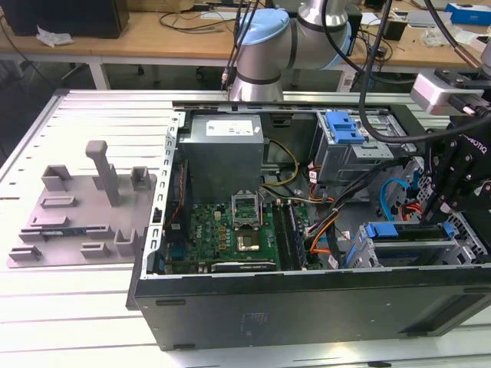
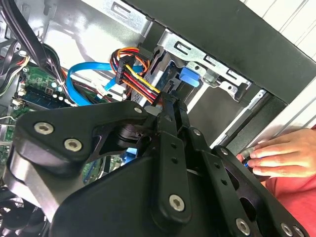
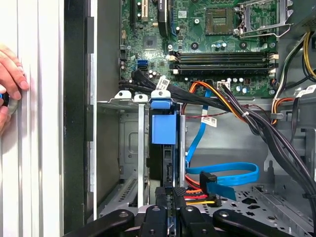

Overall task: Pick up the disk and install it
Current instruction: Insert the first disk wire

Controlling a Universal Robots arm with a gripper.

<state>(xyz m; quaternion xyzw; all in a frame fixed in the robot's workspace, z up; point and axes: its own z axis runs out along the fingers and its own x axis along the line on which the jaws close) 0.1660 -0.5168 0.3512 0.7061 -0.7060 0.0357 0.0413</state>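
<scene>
An open computer case (image 1: 307, 307) lies on the slatted tabletop (image 1: 84, 123), showing its green motherboard (image 1: 230, 230) and grey power supply (image 1: 222, 149). A grey moulded fixture (image 1: 77, 215) (one post upright) sits at the exterior view's left. Inside the case, a flat blue cable (image 3: 232, 169) loops.

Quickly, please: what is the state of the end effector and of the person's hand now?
End effector: closed, at the end of the disk; whether it grips cannot be told.
Person's hand: resting on a small object, unclear what.

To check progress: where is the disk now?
In the first wrist view, the disk stands on edge in the metal drive cage, right by the gripper.
</scene>
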